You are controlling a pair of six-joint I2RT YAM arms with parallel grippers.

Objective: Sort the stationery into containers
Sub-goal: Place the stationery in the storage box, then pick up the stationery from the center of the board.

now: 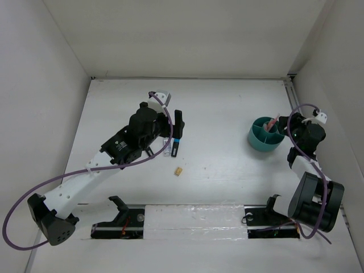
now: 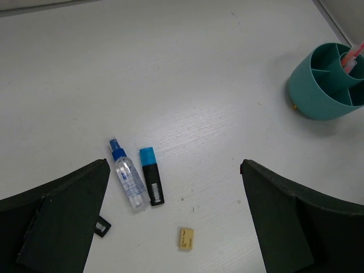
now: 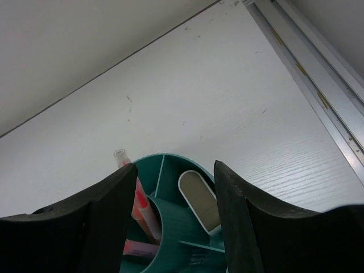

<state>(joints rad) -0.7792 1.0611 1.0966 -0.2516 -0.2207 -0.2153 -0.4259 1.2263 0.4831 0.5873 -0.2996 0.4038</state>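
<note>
A clear blue-capped bottle [image 2: 128, 179] and a black marker with a blue cap [image 2: 152, 182] lie side by side on the table, and show in the top view as the bottle [image 1: 166, 147] and marker [image 1: 176, 148]. A tiny tan piece [image 2: 186, 238] [image 1: 178, 170] lies nearer. My left gripper [image 2: 174, 165] [image 1: 164, 137] is open wide and empty above them. The teal cup [image 1: 261, 145] [image 2: 315, 99] [image 3: 182, 239] holds salmon-pink pens [image 3: 136, 196], a pink block [image 3: 139, 248] and a white-grey oblong piece [image 3: 199, 199]. My right gripper [image 3: 176, 170] [image 1: 284, 129] is open and empty just over the cup.
A small black labelled item [image 2: 101, 226] lies partly hidden by my left finger. A metal rail [image 3: 307, 62] [image 1: 293, 94] runs along the table's right edge. White walls enclose the table. Black brackets [image 1: 120, 206] stand at the near edge.
</note>
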